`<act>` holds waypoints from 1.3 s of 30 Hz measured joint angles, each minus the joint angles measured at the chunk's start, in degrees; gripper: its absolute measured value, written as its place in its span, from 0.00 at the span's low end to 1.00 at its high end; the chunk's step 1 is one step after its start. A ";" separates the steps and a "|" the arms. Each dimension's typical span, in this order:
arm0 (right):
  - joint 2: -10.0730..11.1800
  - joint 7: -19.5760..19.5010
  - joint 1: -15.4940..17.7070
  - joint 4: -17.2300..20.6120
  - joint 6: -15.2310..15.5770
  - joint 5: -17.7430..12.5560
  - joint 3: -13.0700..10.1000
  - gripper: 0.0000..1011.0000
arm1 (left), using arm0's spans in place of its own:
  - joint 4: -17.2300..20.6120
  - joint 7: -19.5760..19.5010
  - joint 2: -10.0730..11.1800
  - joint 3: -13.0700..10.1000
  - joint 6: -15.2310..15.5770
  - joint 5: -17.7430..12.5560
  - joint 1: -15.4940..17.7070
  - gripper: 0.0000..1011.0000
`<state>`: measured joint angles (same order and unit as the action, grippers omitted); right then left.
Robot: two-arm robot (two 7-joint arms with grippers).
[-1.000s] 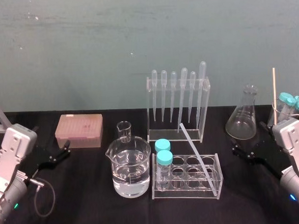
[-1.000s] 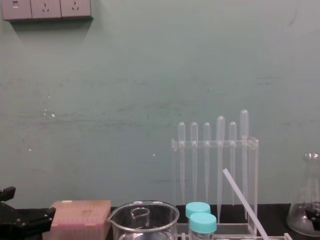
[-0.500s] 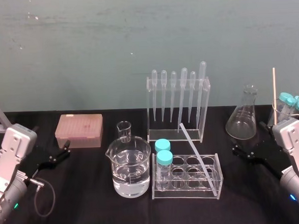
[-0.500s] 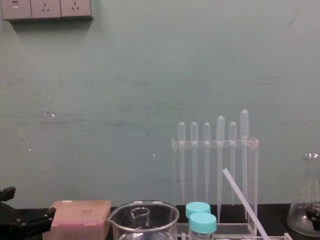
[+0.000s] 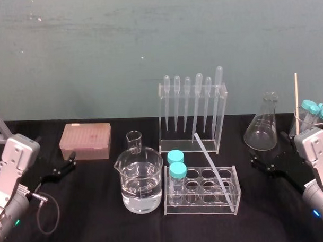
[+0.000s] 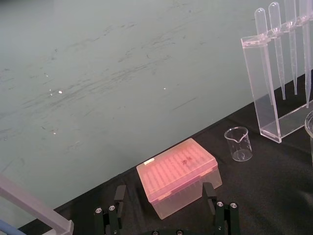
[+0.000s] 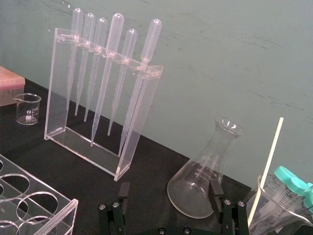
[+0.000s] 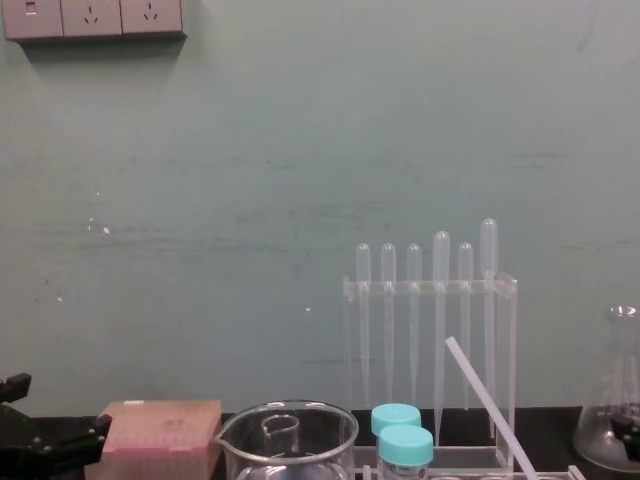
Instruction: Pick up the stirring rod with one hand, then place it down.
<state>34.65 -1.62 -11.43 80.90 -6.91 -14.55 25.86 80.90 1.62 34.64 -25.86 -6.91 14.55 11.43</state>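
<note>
Rod: the long, thin translucent-white stirring rod [image 5: 212, 167] leans at a slant in the clear acrylic test-tube rack [image 5: 196, 207]. Its lower end is at the rack's front right, and its upper end is tipped back towards the pipette stand. Nothing is gripping it.
Left claw: the black left gripper [image 5: 72, 159] sits low over the black table [image 5: 101, 224] at the left, just in front of the pink lidded tip box [image 5: 85, 140]. Its fingers are spread wide and hold nothing.
Right claw: the black right gripper [image 5: 267, 147] sits at the right, close by the clear glass conical flask [image 5: 262, 129]. Its fingers are also wide apart and hold nothing, well clear of the rod.
Centre stage: a large glass beaker of clear liquid [image 5: 139, 180] stands just left of the rack. Two teal-capped tubes [image 5: 177, 164] stand in the rack's left holes.
Behind: a clear stand of six bulb-topped pipettes [image 5: 192, 117].
Writing: the small glass beaker [image 7: 27, 108] carries faint printed marks, too small to read.
</note>
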 joint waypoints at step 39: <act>-0.05 0.12 0.35 0.37 0.02 -0.14 -0.69 1.00 | 0.00 0.00 0.00 0.00 0.00 0.00 0.00 0.99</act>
<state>34.60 -1.50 -11.08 81.27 -6.89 -14.68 25.17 80.90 1.62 34.65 -25.86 -6.91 14.55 11.43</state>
